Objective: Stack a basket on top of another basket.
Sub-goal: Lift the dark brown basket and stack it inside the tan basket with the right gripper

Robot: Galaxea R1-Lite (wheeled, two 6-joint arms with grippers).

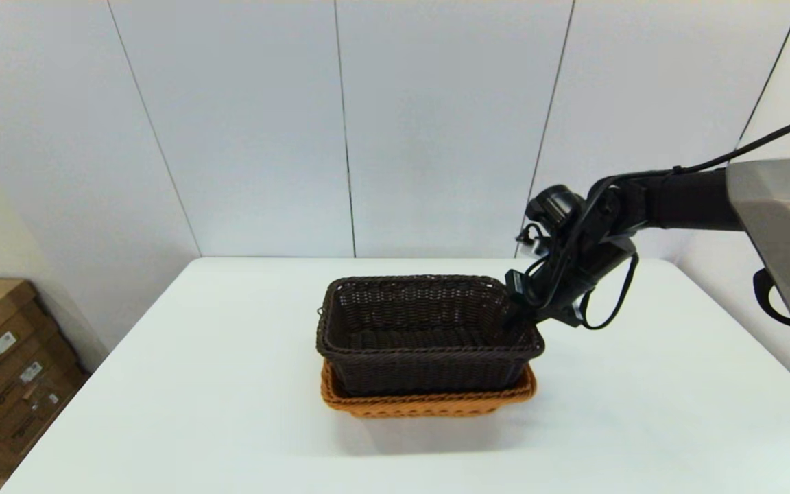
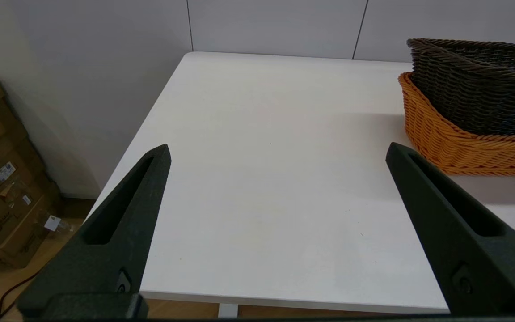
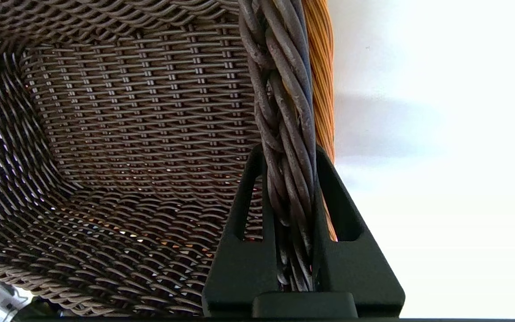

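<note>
Two baskets sit nested mid-table: the dark brown deep open-weave wicker basket (image 1: 426,333) rests inside the shallow orange-tan wicker basket with flared sides (image 1: 429,401), and the right gripper (image 3: 289,179) is clamped on the dark one's braided right rim. Risk, as I judge it: lifting away without letting go would drag or tip the stack, since wicker snags. Left gripper (image 2: 277,154) hangs parked off the white table (image 1: 162,384), fingers wide apart; cardboard boxes (image 1: 4,363) carry labels too small to read.
</note>
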